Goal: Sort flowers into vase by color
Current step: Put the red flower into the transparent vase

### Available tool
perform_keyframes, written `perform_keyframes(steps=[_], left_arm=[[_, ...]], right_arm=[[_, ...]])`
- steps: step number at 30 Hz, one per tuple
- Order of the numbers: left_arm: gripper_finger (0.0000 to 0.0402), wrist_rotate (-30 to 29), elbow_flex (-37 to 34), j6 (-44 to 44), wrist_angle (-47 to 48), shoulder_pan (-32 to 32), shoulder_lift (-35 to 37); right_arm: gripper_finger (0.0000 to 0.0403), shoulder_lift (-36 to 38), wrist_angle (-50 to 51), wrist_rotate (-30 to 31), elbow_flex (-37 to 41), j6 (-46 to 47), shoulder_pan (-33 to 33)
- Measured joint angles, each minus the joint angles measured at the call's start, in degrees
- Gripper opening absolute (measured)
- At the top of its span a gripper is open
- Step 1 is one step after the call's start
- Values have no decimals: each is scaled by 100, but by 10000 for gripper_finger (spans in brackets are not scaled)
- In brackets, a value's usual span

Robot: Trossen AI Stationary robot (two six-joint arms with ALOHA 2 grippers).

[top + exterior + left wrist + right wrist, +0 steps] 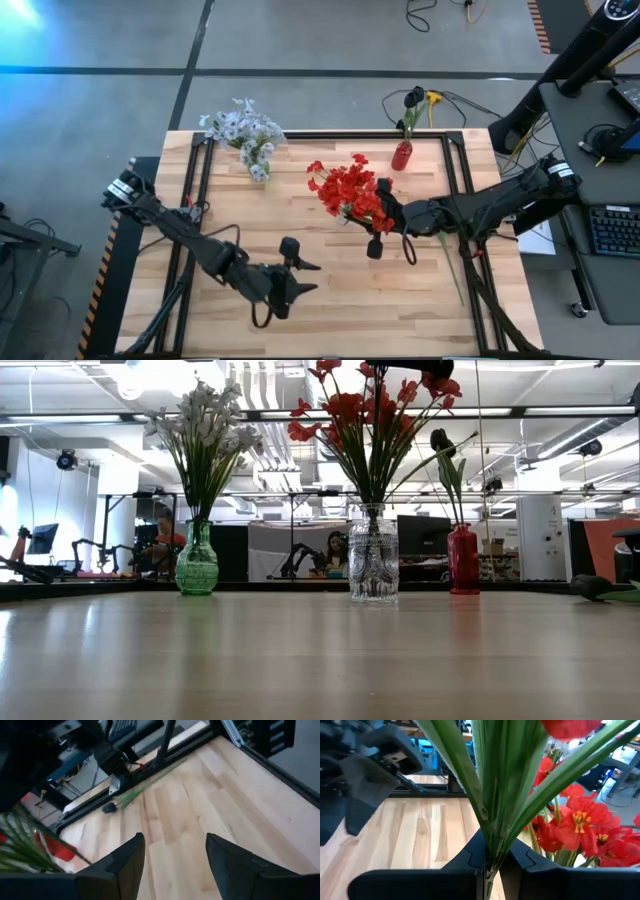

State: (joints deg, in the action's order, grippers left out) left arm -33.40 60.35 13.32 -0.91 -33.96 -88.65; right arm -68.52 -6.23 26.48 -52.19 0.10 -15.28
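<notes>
On the wooden surface (330,290) three vases stand in a loose row toward the far edge: a green glass vase (197,571) holding pale white-lavender flowers (243,130), a clear glass vase (374,568) holding the red flowers (348,190), and a slim red vase (463,559) with a single dark-blossomed flower (442,442) rising from it. The right hand (491,862) hovers over the red bunch near the middle of the surface, its fingers pinched shut on a green-leaved flower stem (492,795) that stands upright between them, with red blossoms crowded just beside it. The left hand (175,865) sits nearer the front of the surface, well apart from all three vases, its two dark fingers (127,862) spread apart with only bare wood showing between them; it grips nothing. One more flower (131,796) lies flat on the surface near the right edge, its dark head pointing inward and its thin green stem trailing toward the frame rail. In the low view, people sit at desks in the room beyond the surface.
</notes>
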Motion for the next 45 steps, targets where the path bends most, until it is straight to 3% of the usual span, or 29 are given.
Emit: perform_keyframes(steps=[12,19,45], left_arm=[[191,64,-2229,-32,-2608,11,1511],[191,37,-3145,22,-3938,22,1812],[191,-37,-3088,253,-4226,33,1710]], right_arm=[[22,-23,-5,50,2,-13,-7],[22,-23,-10,52,2,-13,-7],[22,-26,-10,59,2,-13,-7]])
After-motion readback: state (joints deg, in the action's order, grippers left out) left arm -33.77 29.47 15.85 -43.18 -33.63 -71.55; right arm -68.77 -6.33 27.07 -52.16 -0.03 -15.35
